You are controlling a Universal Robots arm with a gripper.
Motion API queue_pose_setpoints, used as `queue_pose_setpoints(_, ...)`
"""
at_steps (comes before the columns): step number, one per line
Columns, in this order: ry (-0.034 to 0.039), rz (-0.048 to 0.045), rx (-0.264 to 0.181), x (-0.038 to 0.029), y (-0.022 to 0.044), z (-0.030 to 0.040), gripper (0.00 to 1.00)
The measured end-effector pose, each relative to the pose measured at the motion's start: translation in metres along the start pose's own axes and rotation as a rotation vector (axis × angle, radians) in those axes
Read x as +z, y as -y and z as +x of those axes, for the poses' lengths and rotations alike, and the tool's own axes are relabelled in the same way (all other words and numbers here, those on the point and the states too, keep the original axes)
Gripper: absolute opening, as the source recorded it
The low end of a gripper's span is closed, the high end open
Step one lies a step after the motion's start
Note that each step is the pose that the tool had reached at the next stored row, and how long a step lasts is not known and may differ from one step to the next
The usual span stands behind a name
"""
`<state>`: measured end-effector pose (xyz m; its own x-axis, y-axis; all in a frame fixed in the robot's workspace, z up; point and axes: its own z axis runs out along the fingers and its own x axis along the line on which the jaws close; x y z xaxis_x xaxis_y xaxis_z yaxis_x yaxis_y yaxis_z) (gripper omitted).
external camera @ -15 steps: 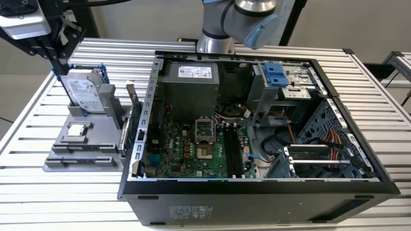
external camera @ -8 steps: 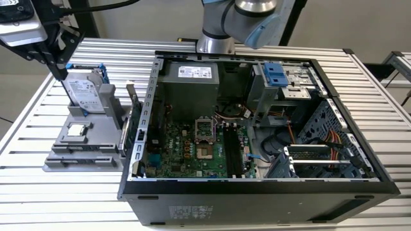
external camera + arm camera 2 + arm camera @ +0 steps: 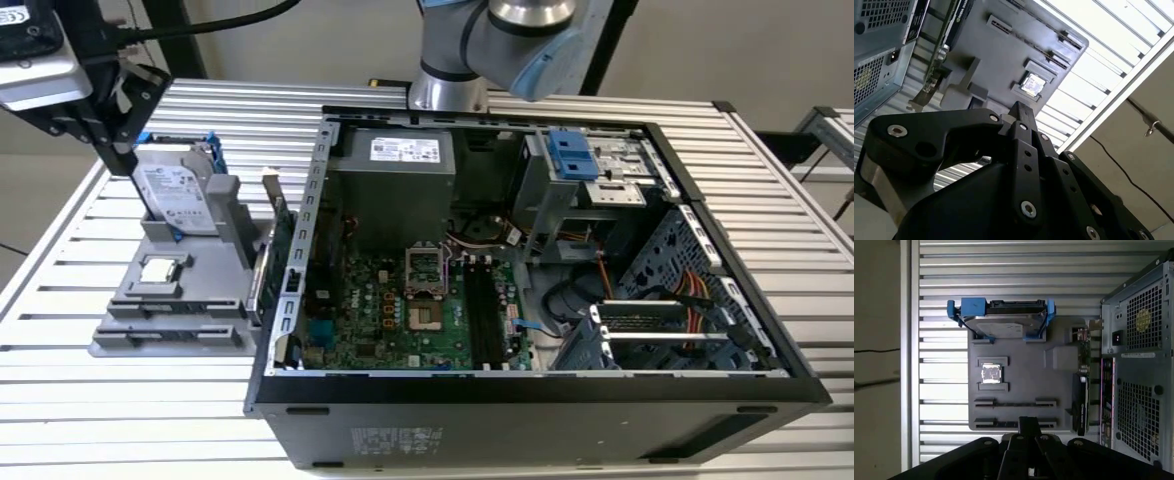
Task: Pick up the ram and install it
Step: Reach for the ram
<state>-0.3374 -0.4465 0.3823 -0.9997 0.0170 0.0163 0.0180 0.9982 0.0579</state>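
Our gripper (image 3: 1026,422) hangs clenched, empty, over the gray holder (image 3: 1024,375); the ram (image 3: 1016,403) stands slotted there, near our fingertips.

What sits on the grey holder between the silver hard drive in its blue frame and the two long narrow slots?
The small square silver processor chip, in its own recess on the grey holder, as the first wrist view shows.

Above the gray tray's (image 3: 1019,380) flat middle the gripper (image 3: 1028,421) has open room, but the upright hard drive (image 3: 1004,322) walls one end, and the edge-standing card (image 3: 1083,390), just beside the computer case (image 3: 1139,390), closes one side.
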Motion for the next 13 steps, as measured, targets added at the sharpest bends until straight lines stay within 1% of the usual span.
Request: queue_pose_setpoints(13,0.0000,-0.0015,0.000,0.0007,0.0206,-0.0004,0.00)
